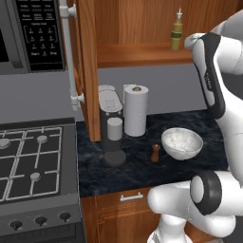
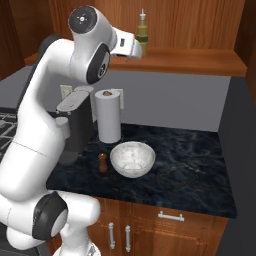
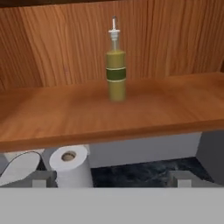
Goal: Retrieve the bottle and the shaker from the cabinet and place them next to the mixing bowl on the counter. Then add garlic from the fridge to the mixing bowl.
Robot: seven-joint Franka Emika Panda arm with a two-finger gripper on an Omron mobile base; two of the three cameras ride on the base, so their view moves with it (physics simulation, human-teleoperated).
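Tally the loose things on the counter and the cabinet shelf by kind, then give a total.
Bottle: 1, upright on the shelf
Shaker: 1, on the counter beside the bowl
Bowl: 1
Paper towel roll: 1
Coffee machine: 1
Total: 5

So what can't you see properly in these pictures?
- Tool: in the right base view the arm's own hand hides the fingers, so open or shut is unclear.
- Shaker: too small to read any detail.
- Bottle: in the left base view, the arm covers the shelf beside it.
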